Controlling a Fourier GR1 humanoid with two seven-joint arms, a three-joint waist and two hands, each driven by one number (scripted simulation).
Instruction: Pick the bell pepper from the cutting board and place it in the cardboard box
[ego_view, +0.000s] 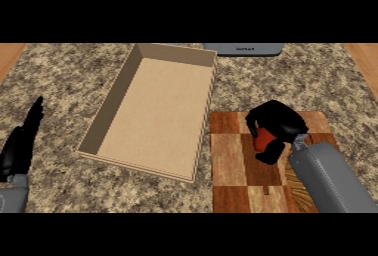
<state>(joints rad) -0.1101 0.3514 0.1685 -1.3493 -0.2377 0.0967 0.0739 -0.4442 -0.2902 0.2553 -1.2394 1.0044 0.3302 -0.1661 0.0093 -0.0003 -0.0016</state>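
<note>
One bell pepper (260, 140) gripped within curled fingers of right hand (277, 121), one cutting board (229, 167) beneath them, one cardboard box (159, 110) leftward; left hand (16, 150) straight-fingered, empty.

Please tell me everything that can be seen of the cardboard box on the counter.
The open-topped rectangular brown cardboard box is long, with four upright walls and a flat floor; no lid shows. It is empty. It stands flat on the speckled stone counter, left of the checkered wooden cutting board, its right wall close to the board's corner; contact is unclear. Nothing else touches it.
</note>
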